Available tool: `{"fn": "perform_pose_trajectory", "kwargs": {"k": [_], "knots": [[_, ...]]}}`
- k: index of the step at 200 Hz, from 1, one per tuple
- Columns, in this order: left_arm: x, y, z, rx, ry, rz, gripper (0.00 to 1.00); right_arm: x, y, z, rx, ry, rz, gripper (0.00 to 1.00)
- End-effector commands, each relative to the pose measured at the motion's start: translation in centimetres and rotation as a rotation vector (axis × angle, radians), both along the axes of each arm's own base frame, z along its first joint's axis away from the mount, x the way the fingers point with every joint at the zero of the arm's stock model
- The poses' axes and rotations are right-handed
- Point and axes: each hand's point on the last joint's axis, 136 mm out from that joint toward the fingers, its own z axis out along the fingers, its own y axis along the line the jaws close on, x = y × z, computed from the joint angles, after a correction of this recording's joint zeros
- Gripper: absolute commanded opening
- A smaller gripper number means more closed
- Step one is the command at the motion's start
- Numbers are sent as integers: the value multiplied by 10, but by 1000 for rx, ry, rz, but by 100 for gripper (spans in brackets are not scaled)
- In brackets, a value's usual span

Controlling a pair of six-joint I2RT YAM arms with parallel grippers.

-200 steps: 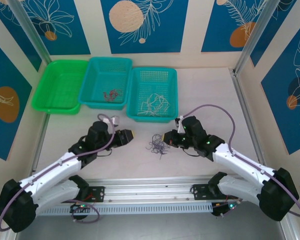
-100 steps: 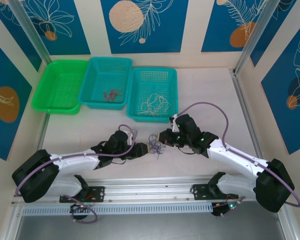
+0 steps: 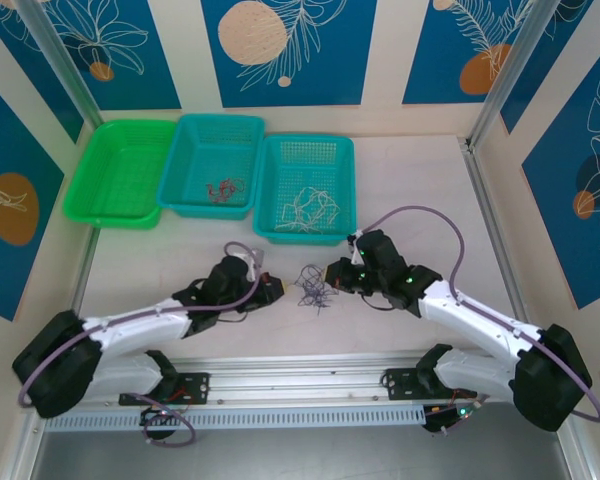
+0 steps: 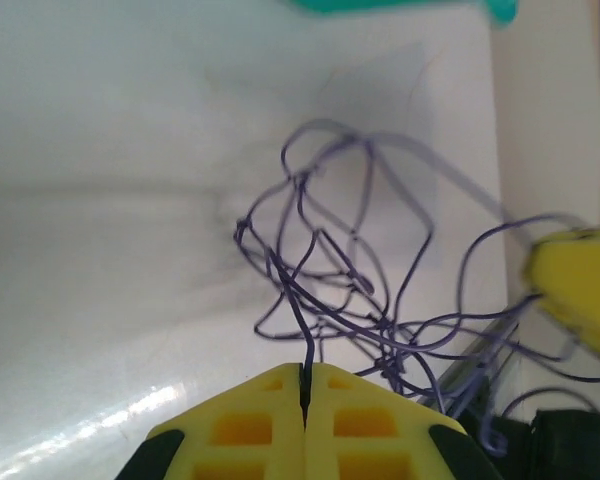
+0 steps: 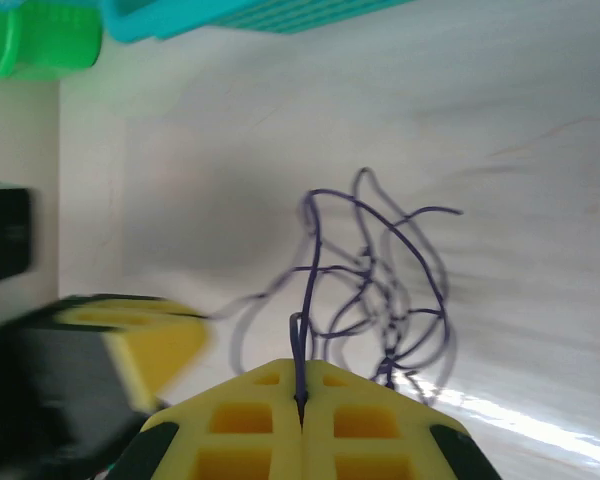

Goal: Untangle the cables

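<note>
A snarl of thin purple cables [image 3: 313,288] hangs above the white table between my two grippers. My left gripper [image 3: 277,288] is at its left side, and in the left wrist view its yellow jaws [image 4: 305,372] are shut on one purple strand that leads up into the tangle [image 4: 350,290]. On the right side, my right gripper [image 3: 330,275] has its jaws [image 5: 300,385] shut on another purple strand of the same tangle [image 5: 380,290]. Red cables [image 3: 225,188] lie in the middle basket and white cables [image 3: 308,208] in the right one.
Three containers stand in a row at the back: a green tray [image 3: 92,200], a blue basket [image 3: 185,135] and a teal basket [image 3: 280,150]. Metal frame posts rise at the back corners. Each wrist view catches the other gripper's yellow finger [image 4: 580,290] [image 5: 130,335] close by.
The left gripper reached the tangle, shut on a purple strand and drew back a little to the left. The right gripper stayed shut on its strand and barely moved.
</note>
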Motion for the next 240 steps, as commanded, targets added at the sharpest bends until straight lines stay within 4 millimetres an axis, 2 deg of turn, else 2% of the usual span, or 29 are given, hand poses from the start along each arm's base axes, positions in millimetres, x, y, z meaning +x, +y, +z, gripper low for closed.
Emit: {"fn": "perform_pose_trajectory", "kwargs": {"k": [1,27,40,49,56,81,93,111,127,141,166,204,224,240], "knots": [[10,38,9,32,-31,82,0,0,-44,-27,-101,28,-108,0],[21,81,43,-3,-87,177,0,-8,-117,-69,-206,160,-340,0],[23,94,55,-9,-112,208,0,-16,-134,-81,-188,199,-398,0],[23,96,60,-16,-122,205,0,-20,-133,-83,-161,197,-389,0],[23,93,62,-26,-123,193,0,-22,-128,-82,-136,187,-364,4],[24,75,58,-96,-88,126,0,-26,-109,-70,-113,141,-276,31],[25,71,57,-108,-83,114,0,-26,-105,-56,-144,105,-247,38],[24,69,58,-105,-93,104,0,-20,-89,-22,-193,-32,-150,46],[24,69,62,-97,-107,98,0,-19,-64,2,-244,-172,-30,50],[23,70,64,-90,-115,100,0,-17,-42,9,-297,-249,58,51],[20,75,65,-78,-121,115,0,-9,-29,-8,-512,-235,92,50],[15,94,69,11,-155,161,0,-2,-21,-66,-717,-78,99,48],[14,121,80,124,-218,245,0,-4,-39,-88,-801,4,22,41],[12,166,88,280,-256,403,0,-6,-78,-97,-898,86,-140,32]]}}
